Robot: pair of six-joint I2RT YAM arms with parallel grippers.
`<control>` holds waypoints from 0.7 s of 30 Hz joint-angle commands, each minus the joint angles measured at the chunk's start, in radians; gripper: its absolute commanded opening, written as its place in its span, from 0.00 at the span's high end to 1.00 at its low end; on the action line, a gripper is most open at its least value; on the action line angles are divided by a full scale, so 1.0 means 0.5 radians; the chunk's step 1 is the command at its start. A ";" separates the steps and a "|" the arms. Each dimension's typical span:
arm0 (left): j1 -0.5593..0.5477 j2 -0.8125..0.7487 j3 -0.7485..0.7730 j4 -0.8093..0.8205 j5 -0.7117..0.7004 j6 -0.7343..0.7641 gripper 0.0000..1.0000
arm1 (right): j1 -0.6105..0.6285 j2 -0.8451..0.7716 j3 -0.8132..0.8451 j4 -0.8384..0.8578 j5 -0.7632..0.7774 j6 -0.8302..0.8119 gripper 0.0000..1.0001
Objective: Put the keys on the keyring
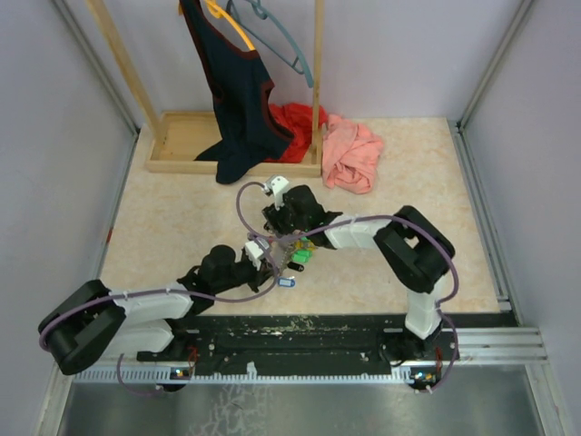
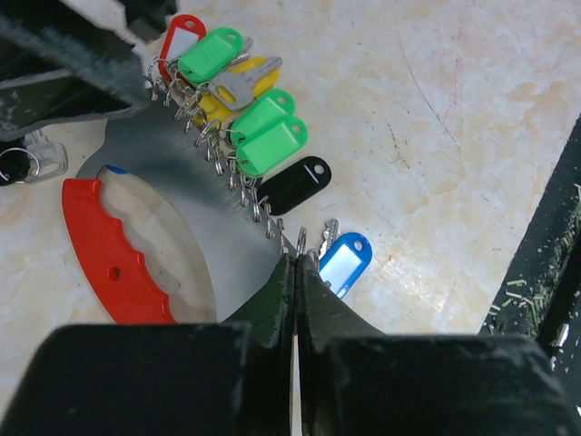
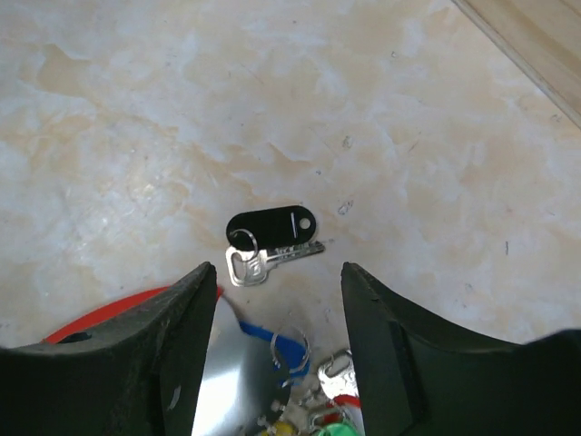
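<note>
The keyring has a red grip (image 2: 107, 256) and a grey metal arc (image 2: 186, 195). Several keys hang along the arc by small rings, with red (image 2: 180, 41), green (image 2: 259, 136), yellow, black (image 2: 295, 184) and blue (image 2: 343, 263) tags. My left gripper (image 2: 294, 263) is shut on the arc's end beside the blue tag. My right gripper (image 3: 277, 271) is open above the keyring's other end, holding nothing. A loose key with a black tag (image 3: 268, 224) lies flat on the table just beyond its fingertips. In the top view both grippers (image 1: 277, 247) meet over the bunch.
A wooden clothes rack base (image 1: 186, 136) stands at the back with a dark top on a hanger (image 1: 238, 100). Red cloth (image 1: 295, 123) and pink cloth (image 1: 352, 154) lie beside it. The black rail (image 1: 300, 331) runs along the near edge.
</note>
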 commanded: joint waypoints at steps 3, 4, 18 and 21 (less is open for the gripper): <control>0.002 -0.096 -0.050 0.096 0.050 -0.018 0.99 | -0.015 0.288 0.327 -0.054 -0.051 0.028 0.39; 0.003 -0.097 -0.049 0.094 0.047 -0.015 0.99 | -0.015 0.329 0.366 -0.079 -0.053 0.032 0.38; 0.002 -0.046 -0.010 0.085 0.026 0.009 0.99 | -0.081 0.411 0.374 -0.446 0.268 0.122 0.69; 0.002 -0.033 -0.005 0.090 0.016 0.010 0.99 | -0.159 0.327 0.276 -0.512 0.350 0.200 0.75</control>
